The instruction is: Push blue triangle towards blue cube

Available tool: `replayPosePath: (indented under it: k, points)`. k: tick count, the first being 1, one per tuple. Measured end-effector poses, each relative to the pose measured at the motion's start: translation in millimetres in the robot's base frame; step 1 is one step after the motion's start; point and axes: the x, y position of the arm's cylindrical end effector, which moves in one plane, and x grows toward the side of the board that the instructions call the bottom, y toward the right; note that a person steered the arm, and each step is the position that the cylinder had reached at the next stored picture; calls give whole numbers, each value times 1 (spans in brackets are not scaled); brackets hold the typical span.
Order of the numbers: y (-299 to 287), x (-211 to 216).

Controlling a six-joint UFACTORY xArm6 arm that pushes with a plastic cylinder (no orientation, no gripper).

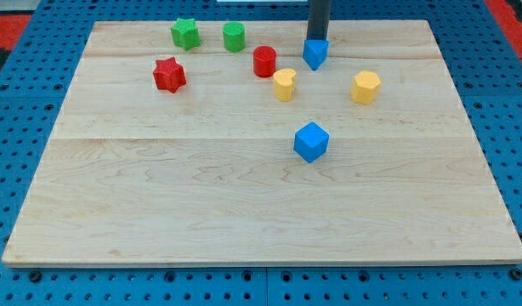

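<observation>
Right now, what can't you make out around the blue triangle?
- My tip: its very end sits behind the blue triangle; contact can't be confirmed in the camera view.
- The rod's upper part: cut off by the view's top edge.
- The triangle's far face: hidden by its own body and the rod.
- The blue cube shows fully.

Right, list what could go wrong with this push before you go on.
1. My tip sits just behind the blue triangle, toward the view's top. An off-centre contact could spin the triangle and let it slip sideways instead of heading down to the blue cube.
2. The yellow heart lies close on the view's left of the path; a drift that way may knock it.
3. Pushing too far could shove the blue cube along.
</observation>
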Motion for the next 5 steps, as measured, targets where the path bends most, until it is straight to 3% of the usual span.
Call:
replayPosePath:
  k: [5]
  points:
    - [0, 96]
